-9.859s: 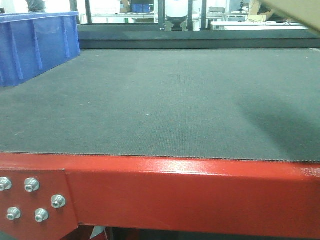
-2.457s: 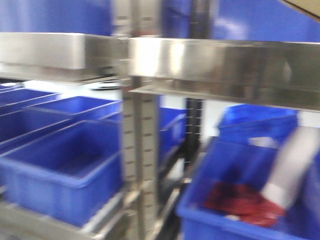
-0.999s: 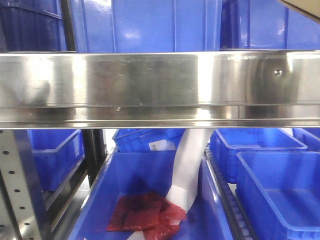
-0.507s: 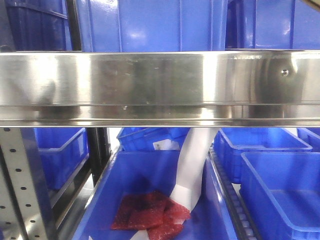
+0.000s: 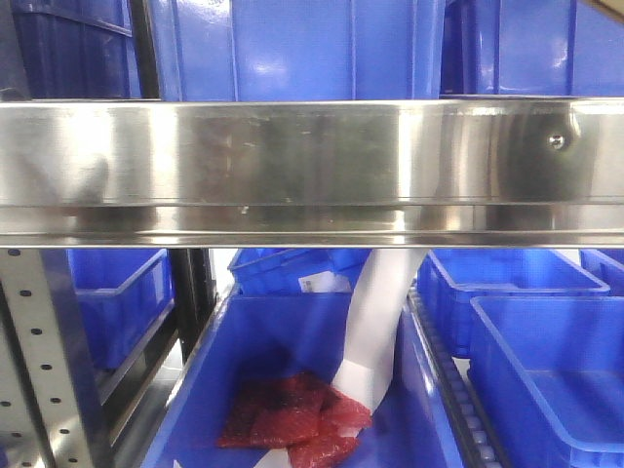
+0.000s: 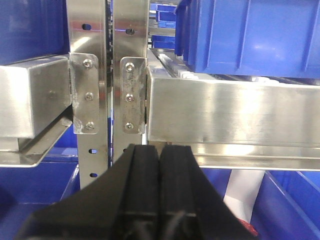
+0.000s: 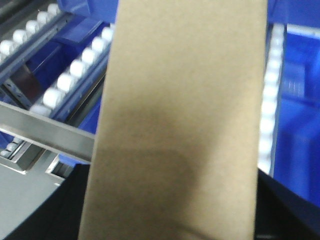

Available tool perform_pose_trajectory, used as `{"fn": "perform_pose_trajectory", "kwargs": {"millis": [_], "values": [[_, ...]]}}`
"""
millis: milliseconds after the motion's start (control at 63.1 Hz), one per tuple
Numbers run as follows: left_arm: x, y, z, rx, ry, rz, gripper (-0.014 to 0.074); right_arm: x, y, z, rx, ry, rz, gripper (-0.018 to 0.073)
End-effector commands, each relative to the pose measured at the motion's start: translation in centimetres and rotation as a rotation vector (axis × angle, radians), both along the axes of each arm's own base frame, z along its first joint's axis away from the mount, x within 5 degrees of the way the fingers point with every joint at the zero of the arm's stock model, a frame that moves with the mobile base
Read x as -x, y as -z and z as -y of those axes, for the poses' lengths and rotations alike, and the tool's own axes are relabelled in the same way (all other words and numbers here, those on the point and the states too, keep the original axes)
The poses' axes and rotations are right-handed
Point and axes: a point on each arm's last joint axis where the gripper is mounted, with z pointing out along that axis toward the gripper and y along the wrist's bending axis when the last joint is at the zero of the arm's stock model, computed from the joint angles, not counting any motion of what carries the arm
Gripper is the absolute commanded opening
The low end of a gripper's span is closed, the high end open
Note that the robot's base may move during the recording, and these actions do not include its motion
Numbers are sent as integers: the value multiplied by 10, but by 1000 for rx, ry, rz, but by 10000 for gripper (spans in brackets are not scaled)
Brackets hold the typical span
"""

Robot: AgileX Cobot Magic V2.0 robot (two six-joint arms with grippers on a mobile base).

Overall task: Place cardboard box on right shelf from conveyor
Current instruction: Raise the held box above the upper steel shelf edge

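Fingers of my right gripper [image 7: 170, 225] pinch the cardboard box [image 7: 185, 100] at its near end; it looks light and stiff, at the right shelf [image 5: 312, 166]. My left gripper [image 6: 160, 165] is pressed together, empty.

With left end effector [image 6: 159, 152] pinched closed, right end effector [image 7: 175, 205] clamps cardboard box [image 7: 182, 100].

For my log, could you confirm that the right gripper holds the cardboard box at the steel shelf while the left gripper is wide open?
No: the left gripper is shut, as the left wrist view shows. The rest stands, with the cardboard box held at the steel shelf.
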Motion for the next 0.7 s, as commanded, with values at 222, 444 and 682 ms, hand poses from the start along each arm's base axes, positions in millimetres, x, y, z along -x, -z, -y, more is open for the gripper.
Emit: {"fn": "perform_pose_trajectory", "kwargs": {"millis": [222, 444, 682], "values": [[1, -10, -1, 31, -8, 102, -119, -54, -48, -24, 121, -130, 129, 128], [1, -10, -1, 31, -8, 102, -119, -87, -53, -52, 178, -351, 126, 128], [1, -10, -1, 31, -8, 102, -119, -120, -38, -80, 238, -597, 140, 128]]}}
